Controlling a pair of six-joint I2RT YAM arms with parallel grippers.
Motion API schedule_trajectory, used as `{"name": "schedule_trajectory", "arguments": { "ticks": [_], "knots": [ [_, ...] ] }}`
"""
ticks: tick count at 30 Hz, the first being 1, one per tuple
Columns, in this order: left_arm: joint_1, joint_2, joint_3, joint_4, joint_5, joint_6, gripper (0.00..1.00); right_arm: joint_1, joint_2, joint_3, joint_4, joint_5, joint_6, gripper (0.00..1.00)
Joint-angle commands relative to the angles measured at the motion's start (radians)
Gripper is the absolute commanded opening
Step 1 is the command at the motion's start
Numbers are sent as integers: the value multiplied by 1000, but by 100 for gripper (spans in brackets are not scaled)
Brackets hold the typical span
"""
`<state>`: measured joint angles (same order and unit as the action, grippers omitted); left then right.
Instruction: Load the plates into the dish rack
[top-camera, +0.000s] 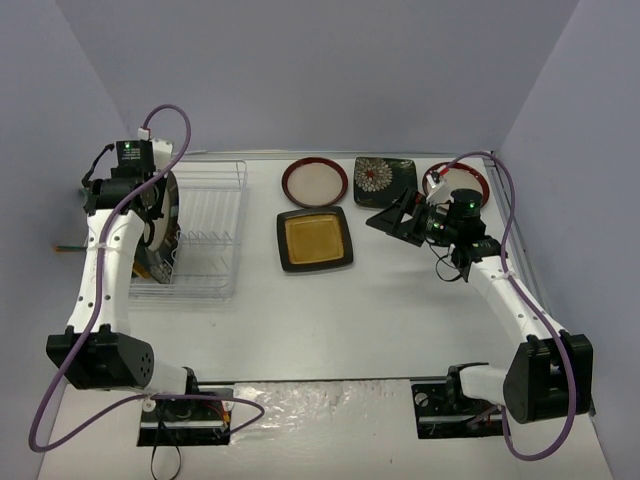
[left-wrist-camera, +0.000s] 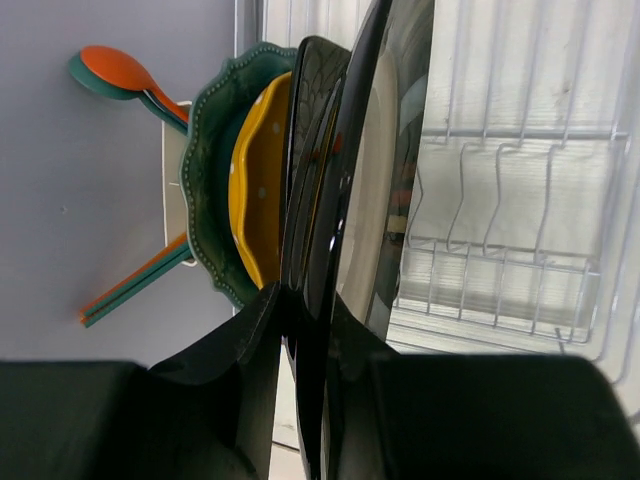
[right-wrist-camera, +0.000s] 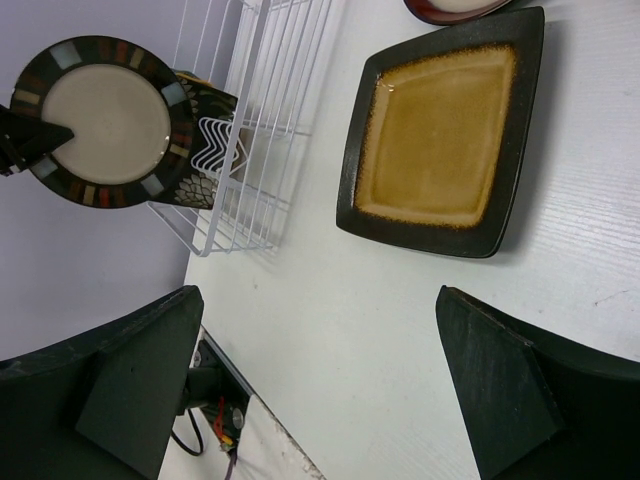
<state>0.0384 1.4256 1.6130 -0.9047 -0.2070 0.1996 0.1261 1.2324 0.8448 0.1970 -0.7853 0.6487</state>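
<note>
My left gripper (left-wrist-camera: 305, 310) is shut on the rim of a round cream plate with a dark patterned rim (left-wrist-camera: 375, 170), holding it upright over the left part of the dish rack (top-camera: 210, 230). Behind it, a black plate (left-wrist-camera: 310, 150), a yellow dotted plate (left-wrist-camera: 260, 180) and a scalloped teal plate (left-wrist-camera: 210, 170) stand on edge. On the table lie a black-amber square plate (top-camera: 314, 240), a red-rimmed round plate (top-camera: 315, 182), a black floral square plate (top-camera: 385, 176) and another red-rimmed plate (top-camera: 462, 180). My right gripper (top-camera: 395, 215) hovers open and empty to the right of the amber plate (right-wrist-camera: 440, 135).
Orange and teal spoons (left-wrist-camera: 120, 75) stick out of a holder on the rack's outer side. The rack's white wire slots (left-wrist-camera: 500, 250) lie to the right of the held plate. Grey walls close in on the left, back and right.
</note>
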Motion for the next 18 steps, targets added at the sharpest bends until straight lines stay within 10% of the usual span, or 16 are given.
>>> {"name": "schedule_trajectory", "arguments": {
  "ticks": [1,18],
  "knots": [
    [25,-31,22,194,-38,47,0,7,-3,28,48,-10,-19,100],
    [54,-5,-160,304,9,-7,1,7,32,23,48,-6,-27,100]
  ]
}}
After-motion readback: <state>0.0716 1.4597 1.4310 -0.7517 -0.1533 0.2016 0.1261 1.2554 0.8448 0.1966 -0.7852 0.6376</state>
